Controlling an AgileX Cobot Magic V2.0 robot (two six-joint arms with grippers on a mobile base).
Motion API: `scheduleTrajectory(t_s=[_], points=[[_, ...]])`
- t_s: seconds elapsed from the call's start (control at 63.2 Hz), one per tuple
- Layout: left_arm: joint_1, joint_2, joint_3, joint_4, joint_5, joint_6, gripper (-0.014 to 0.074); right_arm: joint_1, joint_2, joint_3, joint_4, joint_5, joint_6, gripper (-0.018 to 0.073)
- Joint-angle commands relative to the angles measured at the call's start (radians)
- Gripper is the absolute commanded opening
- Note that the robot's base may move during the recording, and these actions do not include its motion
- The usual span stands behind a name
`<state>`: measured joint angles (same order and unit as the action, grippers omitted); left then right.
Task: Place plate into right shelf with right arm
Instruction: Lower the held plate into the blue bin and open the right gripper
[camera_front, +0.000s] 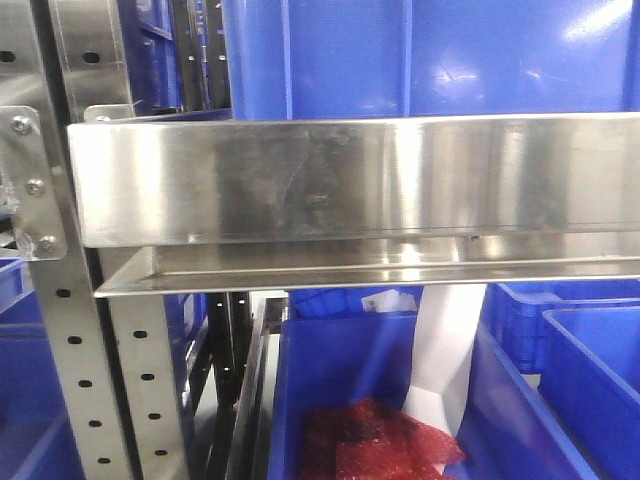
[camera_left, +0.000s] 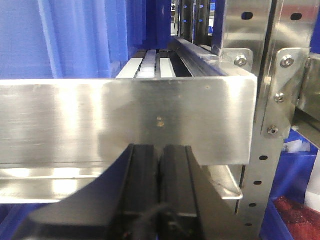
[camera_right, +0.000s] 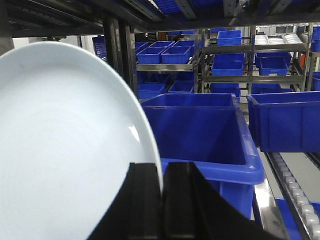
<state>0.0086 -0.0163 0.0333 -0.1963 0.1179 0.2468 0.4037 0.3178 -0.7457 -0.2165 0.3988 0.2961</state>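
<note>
In the right wrist view a large white plate (camera_right: 65, 150) fills the left half of the picture, held on edge by its rim. My right gripper (camera_right: 162, 172) is shut on the plate's rim, with one black finger on each side of it. An open blue bin (camera_right: 200, 135) stands just beyond the plate on a roller shelf (camera_right: 287, 195). My left gripper (camera_left: 159, 152) is shut and empty, close in front of a steel shelf rail (camera_left: 125, 120). Neither gripper nor the plate shows in the front view.
The front view is filled by a steel shelf rail (camera_front: 350, 180) with a blue bin (camera_front: 430, 55) above and another blue bin (camera_front: 400, 400) holding red packets (camera_front: 375, 440) below. Perforated uprights (camera_front: 60, 330) stand at left. More blue bins (camera_right: 285, 120) sit on racks at right.
</note>
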Motion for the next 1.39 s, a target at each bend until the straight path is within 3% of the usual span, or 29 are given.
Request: scheduleTrajectory(t_s=[0.0,0.237,0.348,0.712,0.918,1.377], points=[[-0.002,-0.011,0.008,-0.004,-0.085,-0.002,-0.0047,-0.005,0.015,-0.030,-0.015,-0.095,-0.006,0.0054],[-0.002,-0.011,0.008,-0.004,-0.085,-0.002,-0.0047,-0.005,0.027,-0.046,-0.014,-0.177,-0.005,0.0054],[-0.002,-0.011,0.008,-0.004,-0.085,-0.002,-0.0047,-0.005,0.105,-0.146,-0.014,-0.192,-0.005,0.0054],[-0.002,-0.011,0.008,-0.004,-0.085,-0.002,-0.0047,-0.005,0.624,-0.686,-0.032,0.018,-0.005,0.0054],[-0.002,-0.011,0.008,-0.004,-0.085,-0.002,-0.0047,-0.005,0.866,-0.898,-0.122,0.163,-0.005,0.0054],[-0.002,-0.011,0.008,-0.004,-0.085,-0.002,-0.0047,-0.081,1.184,-0.949,-0.154,0.185,-0.005,0.0054]])
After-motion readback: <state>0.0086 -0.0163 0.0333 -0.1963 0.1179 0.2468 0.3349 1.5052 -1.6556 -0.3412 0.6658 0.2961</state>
